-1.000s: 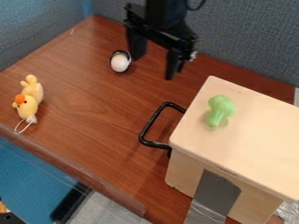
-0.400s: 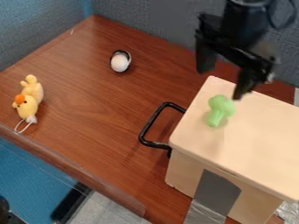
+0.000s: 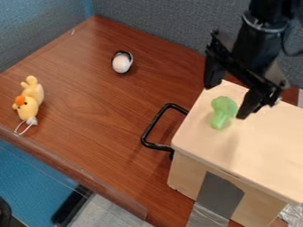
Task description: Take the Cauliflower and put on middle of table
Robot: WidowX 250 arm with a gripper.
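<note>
Cauliflower (image 3: 224, 108): green | box (image 3: 254, 133): pale beige | table (image 3: 95, 93): reddish-brown woodgrain | handle (image 3: 155, 126): black

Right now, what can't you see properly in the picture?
All in the camera view:
- Inside the pale box: hidden by its top and walls.
- The box's right end: cut off by the right edge.
- Whether the gripper touches the green cauliflower: one slanted view can't settle it.
- What the white round thing is: too small.

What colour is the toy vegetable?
The toy vegetable is light green, seen in the camera view.
</note>
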